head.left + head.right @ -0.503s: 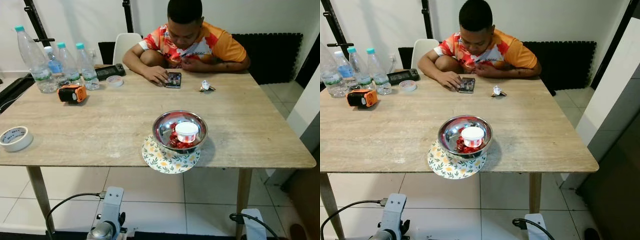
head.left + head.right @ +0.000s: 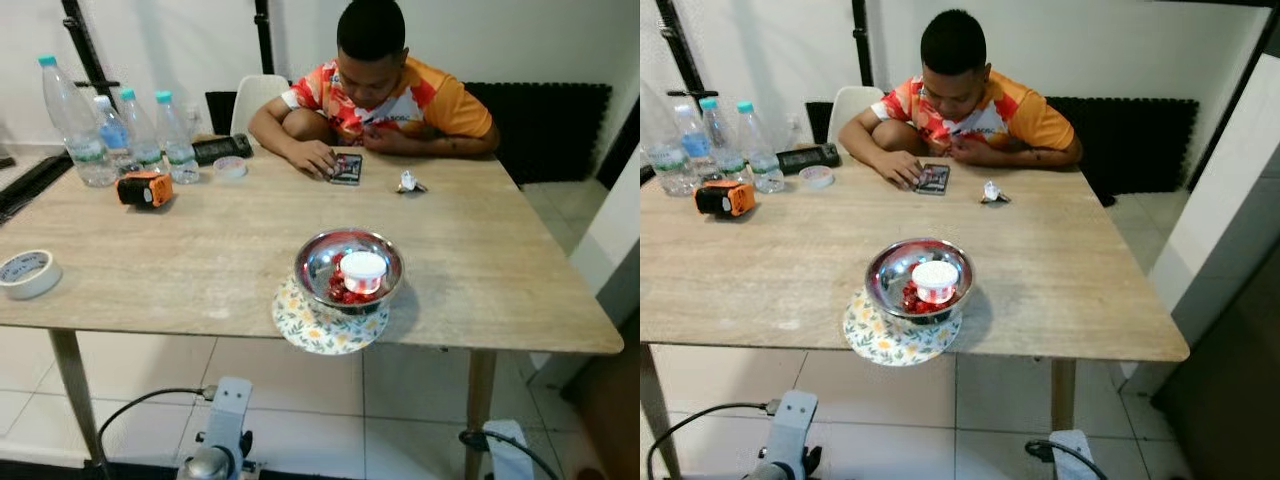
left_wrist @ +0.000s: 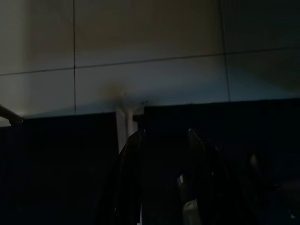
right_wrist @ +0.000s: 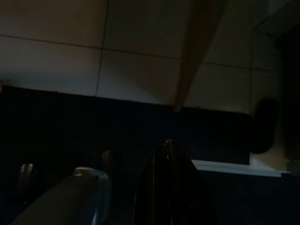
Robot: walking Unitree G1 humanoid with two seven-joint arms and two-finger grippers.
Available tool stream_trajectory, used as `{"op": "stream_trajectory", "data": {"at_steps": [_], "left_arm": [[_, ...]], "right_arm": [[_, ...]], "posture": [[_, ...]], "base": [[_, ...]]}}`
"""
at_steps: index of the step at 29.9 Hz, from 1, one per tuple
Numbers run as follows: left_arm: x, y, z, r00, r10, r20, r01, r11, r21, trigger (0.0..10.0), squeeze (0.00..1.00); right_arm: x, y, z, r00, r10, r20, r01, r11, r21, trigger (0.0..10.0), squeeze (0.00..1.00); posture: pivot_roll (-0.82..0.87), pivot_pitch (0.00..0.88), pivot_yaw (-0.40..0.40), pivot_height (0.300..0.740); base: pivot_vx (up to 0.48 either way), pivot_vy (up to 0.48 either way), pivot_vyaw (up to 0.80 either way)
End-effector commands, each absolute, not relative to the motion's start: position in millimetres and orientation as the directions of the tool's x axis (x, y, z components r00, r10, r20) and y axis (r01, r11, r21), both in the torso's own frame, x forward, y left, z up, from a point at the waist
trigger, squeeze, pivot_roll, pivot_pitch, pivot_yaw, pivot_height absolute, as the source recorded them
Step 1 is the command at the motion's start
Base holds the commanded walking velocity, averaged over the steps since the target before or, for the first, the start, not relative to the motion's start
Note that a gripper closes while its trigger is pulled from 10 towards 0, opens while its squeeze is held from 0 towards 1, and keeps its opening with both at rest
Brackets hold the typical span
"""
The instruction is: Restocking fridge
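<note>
A steel bowl (image 2: pixel 310 262) stands on a floral round mat (image 2: pixel 310 325) at the near edge of a wooden table (image 2: pixel 200 240). Inside the bowl are a small white lidded cup (image 2: pixel 363 268) and red pieces (image 2: pixel 340 290). Several clear water bottles (image 2: pixel 75 125) with teal caps stand at the table's far left. Both arms hang low in front of the table, their wrists showing at the bottom of the eye views. The wrist views are very dark: my left gripper (image 3: pixel 164 178) and right gripper (image 4: pixel 171 187) point at the tiled floor.
A person (image 2: pixel 375 85) sits at the far side with a phone (image 2: pixel 346 168). An orange-black device (image 2: pixel 145 188), a tape roll (image 2: pixel 27 273), a black box (image 2: pixel 220 148) and a small wrapper (image 2: pixel 408 182) lie on the table. A white panel (image 2: pixel 1225 200) stands at the right.
The whole picture has shifted a little and the table looks slightly smaller, so the camera has moved. Nothing on the table has moved.
</note>
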State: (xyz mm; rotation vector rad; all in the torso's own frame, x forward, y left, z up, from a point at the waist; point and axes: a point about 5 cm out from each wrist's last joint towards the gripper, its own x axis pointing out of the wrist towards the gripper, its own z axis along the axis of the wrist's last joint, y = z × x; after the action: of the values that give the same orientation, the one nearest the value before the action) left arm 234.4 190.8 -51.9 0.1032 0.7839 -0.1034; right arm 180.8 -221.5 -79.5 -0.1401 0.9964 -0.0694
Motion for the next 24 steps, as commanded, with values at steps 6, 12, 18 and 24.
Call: {"op": "stream_trajectory", "data": {"at_steps": [6, 12, 18, 24], "left_arm": [[233.4, 188.6, -52.3, 0.711, -0.068, -0.699, 0.141, 0.989, 0.047, 10.0, 0.00], [234.2, 190.4, -51.4, 0.719, -0.059, -0.692, 0.127, 0.991, 0.048, 10.0, 0.00], [234.8, 189.4, -50.8, 0.723, -0.073, -0.687, 0.125, 0.992, 0.026, 10.0, 0.00], [234.8, 186.6, -50.8, 0.723, -0.096, -0.684, 0.154, 0.988, 0.024, 10.0, 0.00]], "right_arm": [[179.7, -220.9, -80.1, 0.538, -0.120, -0.834, -0.018, 0.988, -0.154, 10.0, 0.00], [182.7, -218.6, -79.3, 0.543, -0.115, -0.832, -0.019, 0.989, -0.148, 10.0, 0.00], [183.2, -216.8, -79.4, 0.544, -0.108, -0.832, -0.028, 0.989, -0.146, 10.0, 0.00], [191.1, -217.2, -75.0, 0.568, -0.082, -0.819, -0.063, 0.988, -0.143, 10.0, 0.00]], "posture": [[-0.05, 0.000, 0.011, 0.740], [-0.05, 0.000, 0.006, 0.740], [-0.04, 0.000, 0.003, 0.740], [-0.04, 0.000, 0.002, 0.740]], "base": [[0.000, 0.000, 0.00], [0.000, 0.000, 0.00], [0.000, 0.000, 0.00], [0.000, 0.000, 0.00]]}}
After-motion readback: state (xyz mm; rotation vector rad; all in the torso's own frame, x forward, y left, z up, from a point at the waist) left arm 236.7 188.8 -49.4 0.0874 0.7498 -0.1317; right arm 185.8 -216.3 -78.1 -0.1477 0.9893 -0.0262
